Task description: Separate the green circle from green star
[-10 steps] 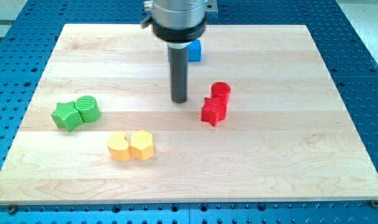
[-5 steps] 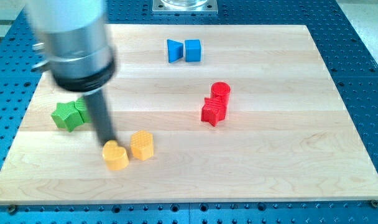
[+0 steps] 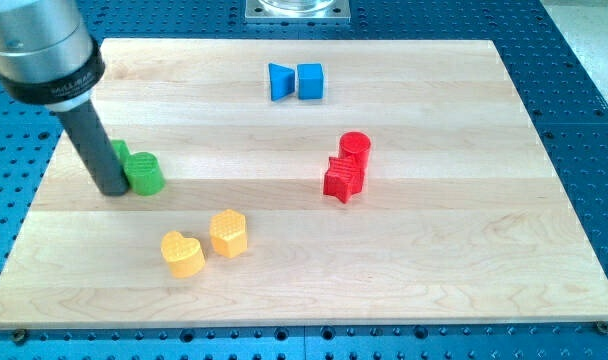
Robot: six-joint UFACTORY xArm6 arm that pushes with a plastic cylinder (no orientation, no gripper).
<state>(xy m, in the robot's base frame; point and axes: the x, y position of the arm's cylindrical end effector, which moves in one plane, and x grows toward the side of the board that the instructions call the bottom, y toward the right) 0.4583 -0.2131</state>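
Observation:
The green circle (image 3: 144, 173) lies on the wooden board at the view's left. My tip (image 3: 113, 189) stands right against its left side. The green star (image 3: 118, 153) is almost fully hidden behind my rod; only a sliver shows just above and left of the circle, so I cannot tell whether the two touch.
A yellow heart (image 3: 182, 253) and a yellow hexagon (image 3: 228, 233) lie apart at the lower middle. A red cylinder (image 3: 355, 148) touches a red star (image 3: 342, 179) at the centre right. Two blue blocks (image 3: 296, 81) sit at the top. The board's left edge (image 3: 46, 175) is close to my tip.
My rod swept from the board's upper middle down to the yellow blocks, pushing the heart away from the hexagon, then moved up-left onto the green pair, covering the star.

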